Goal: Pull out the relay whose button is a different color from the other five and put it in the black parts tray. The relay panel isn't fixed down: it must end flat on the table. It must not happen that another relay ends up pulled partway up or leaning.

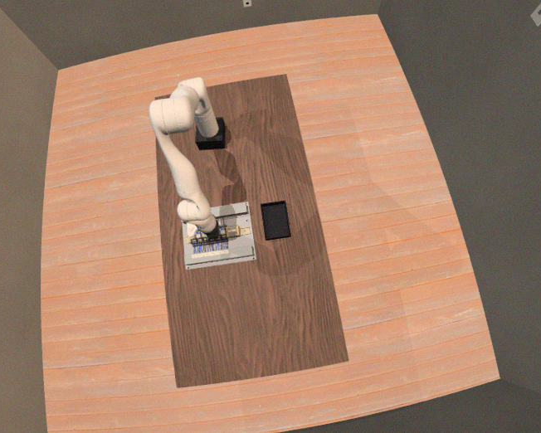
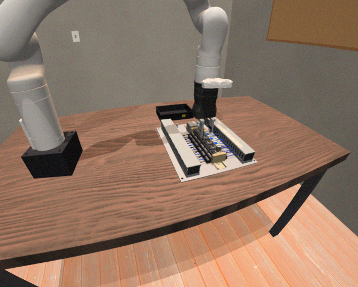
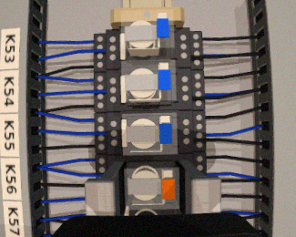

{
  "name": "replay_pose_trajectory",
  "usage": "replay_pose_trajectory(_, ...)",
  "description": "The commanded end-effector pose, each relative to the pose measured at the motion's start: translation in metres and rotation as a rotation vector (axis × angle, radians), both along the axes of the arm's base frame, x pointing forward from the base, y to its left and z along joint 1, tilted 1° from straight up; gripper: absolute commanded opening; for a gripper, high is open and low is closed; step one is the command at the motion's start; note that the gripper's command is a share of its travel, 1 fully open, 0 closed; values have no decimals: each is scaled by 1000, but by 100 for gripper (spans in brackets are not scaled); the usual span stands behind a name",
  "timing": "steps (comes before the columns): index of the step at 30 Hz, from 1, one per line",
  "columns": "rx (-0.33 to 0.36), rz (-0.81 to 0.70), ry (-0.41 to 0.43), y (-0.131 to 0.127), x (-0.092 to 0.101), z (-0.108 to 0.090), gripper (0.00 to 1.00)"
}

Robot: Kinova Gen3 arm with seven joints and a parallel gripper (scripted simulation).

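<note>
The grey relay panel [image 1: 220, 235] lies flat on the wooden table; it also shows in the exterior view [image 2: 206, 148]. In the wrist view a row of relays runs down its middle. Three relays have blue buttons [image 3: 163, 28]. The relay beside label K56 has an orange button [image 3: 168, 189]. My gripper [image 3: 151, 180] is shut on this orange-button relay [image 3: 149, 188], one grey finger on each side. The relay looks raised a little from its socket. The gripper stands upright over the row in the exterior view [image 2: 204, 122]. The black parts tray [image 1: 275, 220] lies to the panel's right.
Black wire ducts [image 3: 35, 114] run along both sides of the relay row, with blue and black wires between. A tan end block [image 3: 147, 15] sits at the row's far end. The arm's black base [image 1: 210, 133] stands at the table's back.
</note>
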State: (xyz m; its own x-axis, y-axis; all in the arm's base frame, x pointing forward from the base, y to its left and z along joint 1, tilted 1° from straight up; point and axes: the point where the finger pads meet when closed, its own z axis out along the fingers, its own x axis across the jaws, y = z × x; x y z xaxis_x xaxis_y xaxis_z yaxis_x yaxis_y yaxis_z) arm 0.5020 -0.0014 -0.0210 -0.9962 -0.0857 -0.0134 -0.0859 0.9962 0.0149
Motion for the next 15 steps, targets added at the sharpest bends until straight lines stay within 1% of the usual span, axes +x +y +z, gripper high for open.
replay_pose_trajectory(1,-1,0,7,0,1,1,0)
replay_pose_trajectory(15,-2,0,24,0,2,1,0)
